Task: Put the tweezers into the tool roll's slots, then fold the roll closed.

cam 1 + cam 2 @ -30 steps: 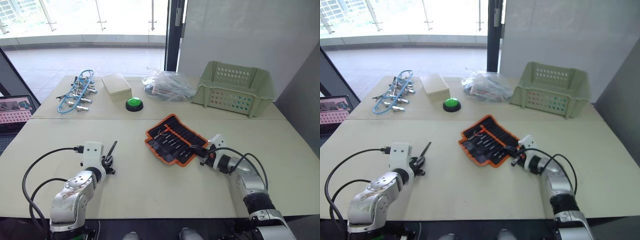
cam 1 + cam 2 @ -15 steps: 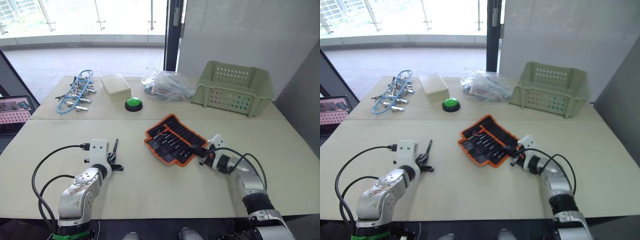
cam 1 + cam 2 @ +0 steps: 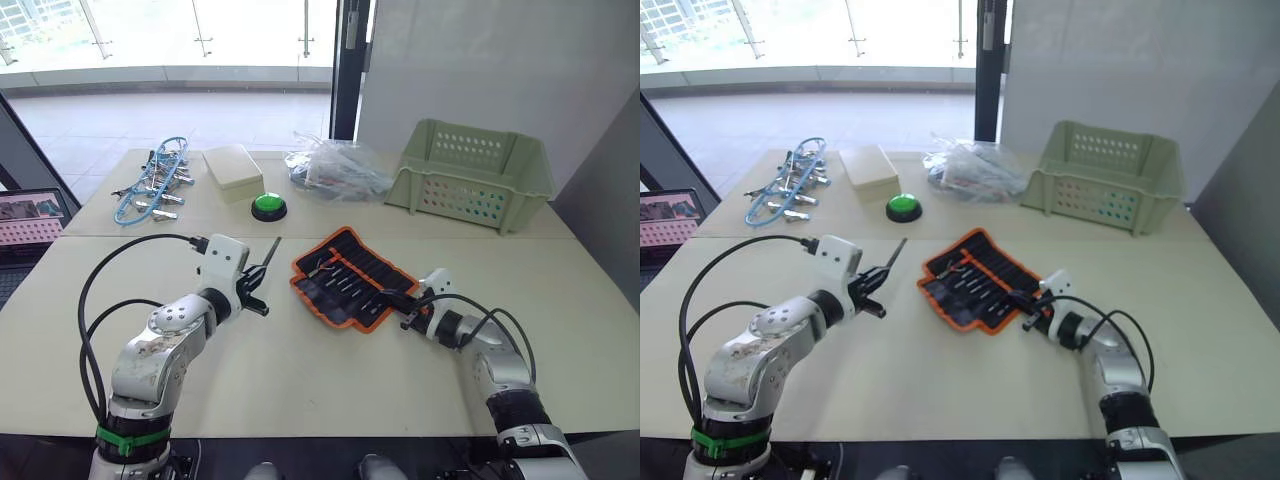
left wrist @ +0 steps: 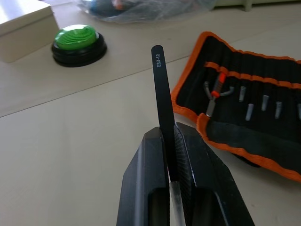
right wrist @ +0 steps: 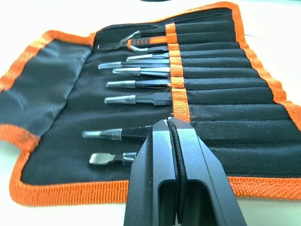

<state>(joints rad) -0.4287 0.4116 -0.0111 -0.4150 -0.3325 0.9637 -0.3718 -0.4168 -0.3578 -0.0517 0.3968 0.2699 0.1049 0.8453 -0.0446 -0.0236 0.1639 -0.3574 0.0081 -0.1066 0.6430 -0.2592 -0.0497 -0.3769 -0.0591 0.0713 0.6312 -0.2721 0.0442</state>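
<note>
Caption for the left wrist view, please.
Left pincer shut on a black tweezer, with the open tool roll and green button beyond.

Tool roll: open flat on table; tools in its slots
Left gripper: raised, left of roll; clamps a black tweezer pointing up
Right gripper: at roll's near right edge
Far side: green button, cream box, blue-cabled clips, plastic bag, green basket

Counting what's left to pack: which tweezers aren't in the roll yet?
The tweezers clamped in the left gripper; the others sit in the tool roll.
</note>
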